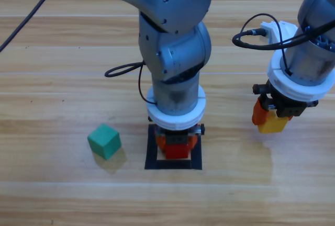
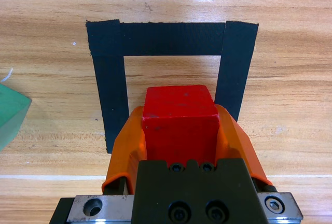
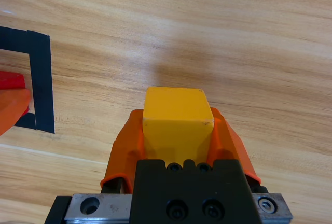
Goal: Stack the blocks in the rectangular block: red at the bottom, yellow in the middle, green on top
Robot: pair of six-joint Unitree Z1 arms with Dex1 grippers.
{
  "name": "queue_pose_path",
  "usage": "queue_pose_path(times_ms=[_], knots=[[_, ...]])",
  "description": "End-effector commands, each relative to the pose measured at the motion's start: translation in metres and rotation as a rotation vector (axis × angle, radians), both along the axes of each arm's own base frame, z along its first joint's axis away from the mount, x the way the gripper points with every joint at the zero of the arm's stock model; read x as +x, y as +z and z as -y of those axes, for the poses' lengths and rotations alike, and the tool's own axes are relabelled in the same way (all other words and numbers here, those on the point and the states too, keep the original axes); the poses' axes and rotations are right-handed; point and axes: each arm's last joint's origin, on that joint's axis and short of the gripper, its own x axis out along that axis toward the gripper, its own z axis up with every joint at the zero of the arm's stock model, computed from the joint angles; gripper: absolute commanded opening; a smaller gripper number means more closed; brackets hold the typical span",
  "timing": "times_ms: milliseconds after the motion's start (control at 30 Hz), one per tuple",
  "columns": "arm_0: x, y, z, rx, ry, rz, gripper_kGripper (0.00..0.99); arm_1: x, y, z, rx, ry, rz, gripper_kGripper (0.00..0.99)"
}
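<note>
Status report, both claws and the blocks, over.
Left claw shut on red cube, over tape square. Right claw holds yellow cube, right of square. Green cube loose, left.

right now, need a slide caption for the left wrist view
Left gripper holds the red cube over the black tape square, green cube at frame edge.

No lettering, label, brand mark or number can be read anywhere here.
</note>
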Motion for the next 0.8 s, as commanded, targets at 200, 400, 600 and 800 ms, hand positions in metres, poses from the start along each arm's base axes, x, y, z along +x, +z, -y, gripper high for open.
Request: queue_pose_path(times_ms=[200, 400, 600, 800], knots=[[-0.005, -0.006, 0.009, 0.008, -0.024, 0.018, 0.537, -0.008, -0.004, -0.010, -0.011, 0.040, -0.025, 0.176], [-0.005, 0.001, 0.007, 0.009, -0.016, 0.040, 0.990, -0.008, -0.004, -0.010, -0.010, 0.041, -0.026, 0.176], [-0.008, 0.016, 0.002, -0.007, -0.012, 0.061, 0.990, -0.008, -0.004, -0.010, -0.010, 0.037, -0.024, 0.176], [-0.004, 0.081, -0.004, -0.088, -0.008, 0.165, 0.990, -0.011, 0.001, -0.010, -0.011, 0.035, -0.017, 0.176]])
